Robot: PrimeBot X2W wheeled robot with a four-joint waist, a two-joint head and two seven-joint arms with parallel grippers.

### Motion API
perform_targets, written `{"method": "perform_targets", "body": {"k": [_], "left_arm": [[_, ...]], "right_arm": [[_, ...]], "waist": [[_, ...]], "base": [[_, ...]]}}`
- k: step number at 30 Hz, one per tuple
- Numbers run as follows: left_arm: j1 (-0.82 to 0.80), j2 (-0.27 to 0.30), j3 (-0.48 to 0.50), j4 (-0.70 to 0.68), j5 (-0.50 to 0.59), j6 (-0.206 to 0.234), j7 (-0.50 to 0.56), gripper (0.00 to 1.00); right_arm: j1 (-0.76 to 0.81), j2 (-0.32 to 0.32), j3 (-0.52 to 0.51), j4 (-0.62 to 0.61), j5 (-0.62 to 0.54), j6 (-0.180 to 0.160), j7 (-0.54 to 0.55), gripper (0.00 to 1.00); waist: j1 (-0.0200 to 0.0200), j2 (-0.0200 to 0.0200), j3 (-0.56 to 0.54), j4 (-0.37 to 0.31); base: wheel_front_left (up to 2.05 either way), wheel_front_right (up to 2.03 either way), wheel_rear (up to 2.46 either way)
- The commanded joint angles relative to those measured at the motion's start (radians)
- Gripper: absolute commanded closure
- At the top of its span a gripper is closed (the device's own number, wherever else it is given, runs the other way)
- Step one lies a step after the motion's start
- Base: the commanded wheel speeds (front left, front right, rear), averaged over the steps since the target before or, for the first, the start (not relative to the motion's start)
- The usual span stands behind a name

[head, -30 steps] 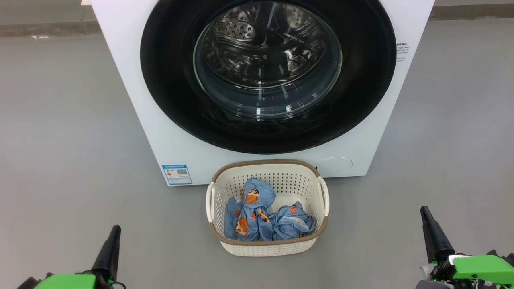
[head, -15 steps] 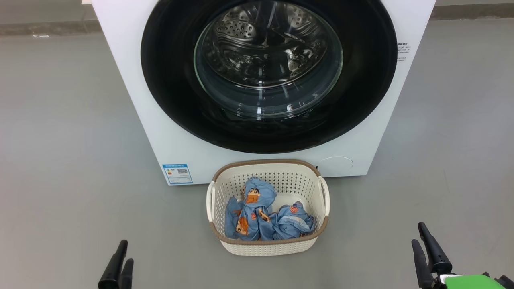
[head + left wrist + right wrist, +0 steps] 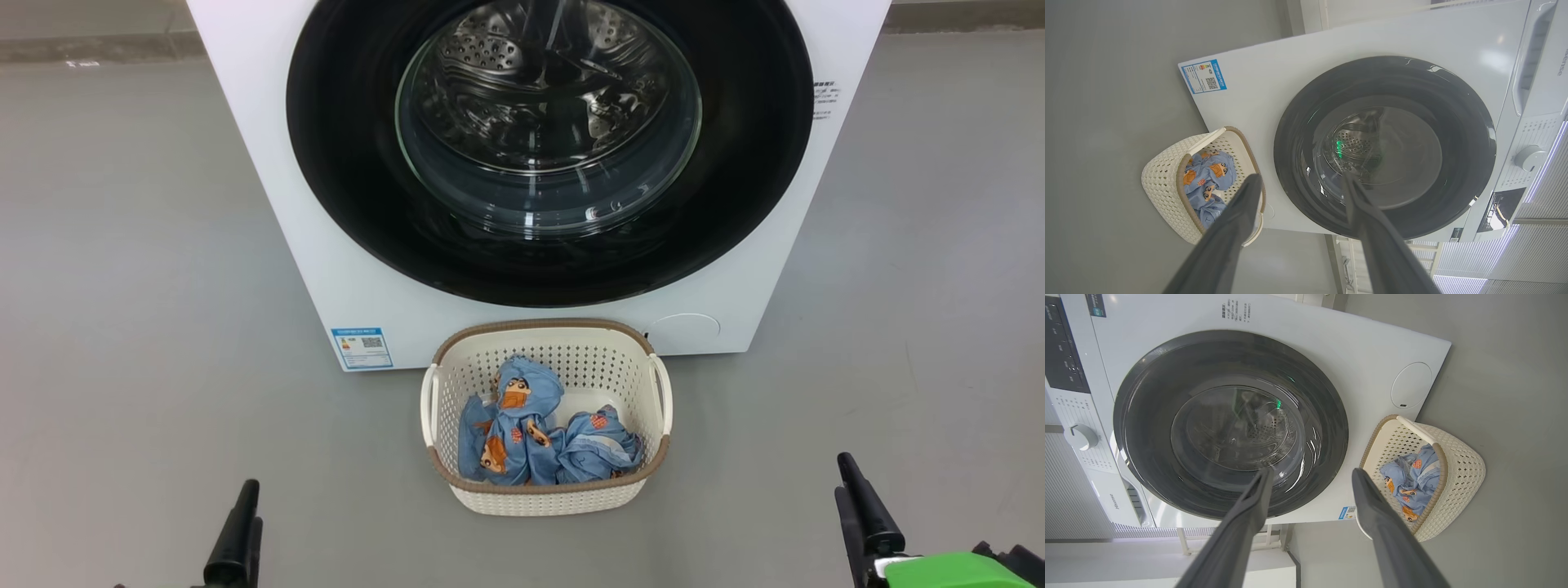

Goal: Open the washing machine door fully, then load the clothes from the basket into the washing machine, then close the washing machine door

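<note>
The left gripper [image 3: 1301, 177] stands open: in its wrist view the two dark fingers [image 3: 1229, 237] are spread wide apart, with nothing between them. They hold nothing and touch nothing. The right gripper [image 3: 1312, 471] is in the same state, its fingers [image 3: 1384, 531] wide apart and empty. In the head view both grippers are low at the bottom edge, the left one at the lower left and the right one at the lower right, above the grey floor [image 3: 122, 327] and well apart from the basket [image 3: 539, 324] that stands between them.

The washing machine [image 3: 269, 163] is straight in front of the robot. The washing machine door [image 3: 343, 163] is shut and lies flat on the white front; through its glass bowl the steel drum [image 3: 490, 57] is visible. A small blue label [image 3: 361, 349] sits at the lower left corner of the front.

The basket stands on the floor just before the machine, below the door. Whether it touches the front cannot be told. The clothes [image 3: 522, 433] lie crumpled inside the basket, light blue with orange figures, below its brown rim.
</note>
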Motion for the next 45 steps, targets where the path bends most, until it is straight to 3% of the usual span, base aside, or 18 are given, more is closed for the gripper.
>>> {"method": "perform_targets", "body": {"k": [1,45], "left_arm": [[-0.037,0.015,0.008,-0.036,0.036,-0.001,-0.012,0.00],[-0.042,0.023,-0.037,-0.115,0.549,-0.003,-0.139,0.00]], "right_arm": [[-0.052,-0.016,0.013,-0.019,-0.041,0.000,-0.013,0.00],[-0.107,-0.058,0.091,-0.005,-0.542,0.001,-0.139,0.00]], "waist": [[-0.0001,0.0000,0.001,0.001],[-0.0001,0.0000,0.018,0.002]], "base": [[0.00,0.00,0.00],[0.00,0.00,0.00]]}}
